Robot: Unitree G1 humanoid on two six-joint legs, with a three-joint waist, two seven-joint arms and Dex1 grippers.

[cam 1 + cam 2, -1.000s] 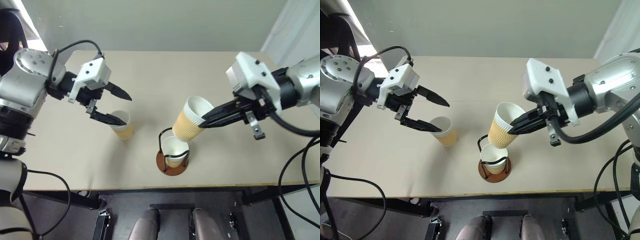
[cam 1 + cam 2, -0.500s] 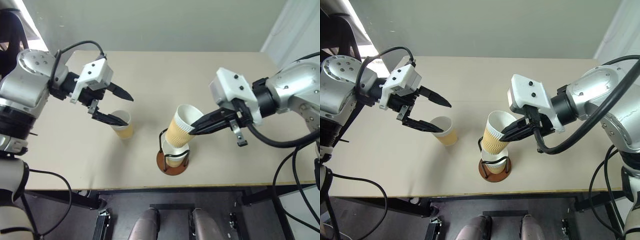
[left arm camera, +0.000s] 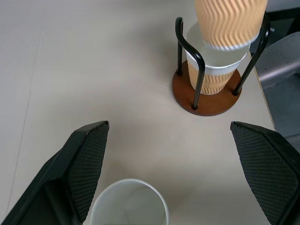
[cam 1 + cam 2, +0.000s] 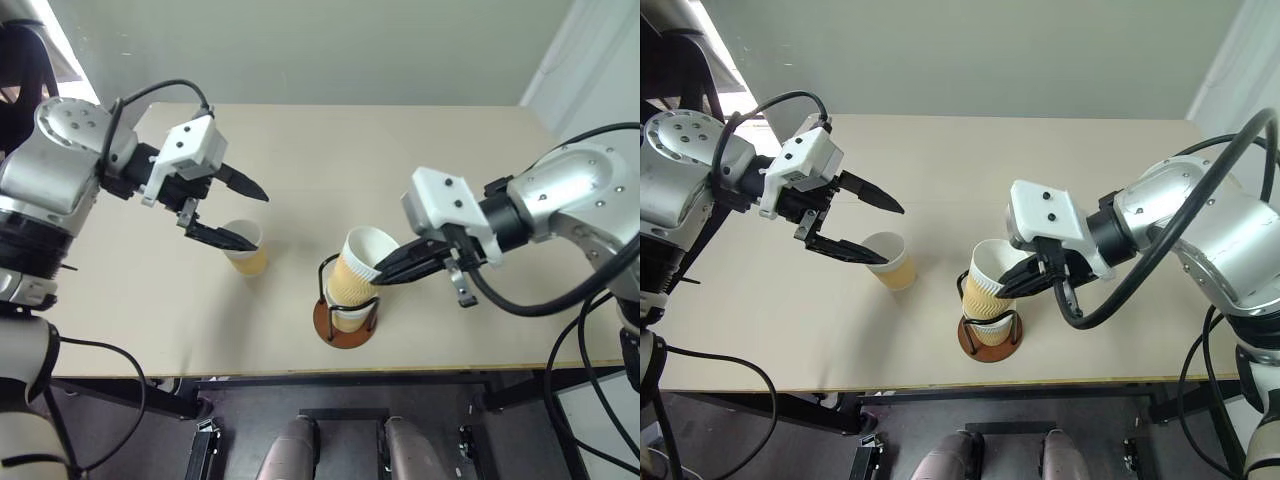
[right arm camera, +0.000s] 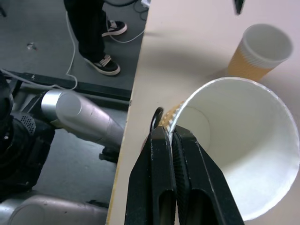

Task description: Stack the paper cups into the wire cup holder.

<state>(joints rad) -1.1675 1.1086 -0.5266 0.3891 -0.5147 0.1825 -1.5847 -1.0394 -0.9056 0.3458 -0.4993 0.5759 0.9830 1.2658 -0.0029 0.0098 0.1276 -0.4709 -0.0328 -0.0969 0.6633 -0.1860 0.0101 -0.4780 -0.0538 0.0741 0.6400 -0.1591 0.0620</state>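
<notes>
While the wire cup holder (image 4: 345,318) sits near the table's (image 4: 400,160) front edge, at about 6 o'clock from table centre, I see one paper cup already seated in it (image 3: 213,70), upright on the reddish-brown disc between the black wire uprights. A second cup (image 4: 360,267) is directly above it, tilted, rim leaning toward 1 o'clock, its base going into the seated cup's mouth inside the wire loop; I can't tell if the two touch. Right gripper (image 4: 383,275) has that cup pinched by the rim on its 3 o'clock side, one finger inside the wall and one outside, pressed tight together on the paper in the right wrist view. Third cup (image 4: 245,247) stands upright on the table at about 9 o'clock from the holder, clearly apart from it. Left gripper (image 4: 242,214) hangs over that cup with its jaws spread wide, lower finger across the rim area, upper finger well above it, nothing between them. A person's legs and shoes (image 5: 101,35) show on the floor beyond the table edge in the right wrist view.
</notes>
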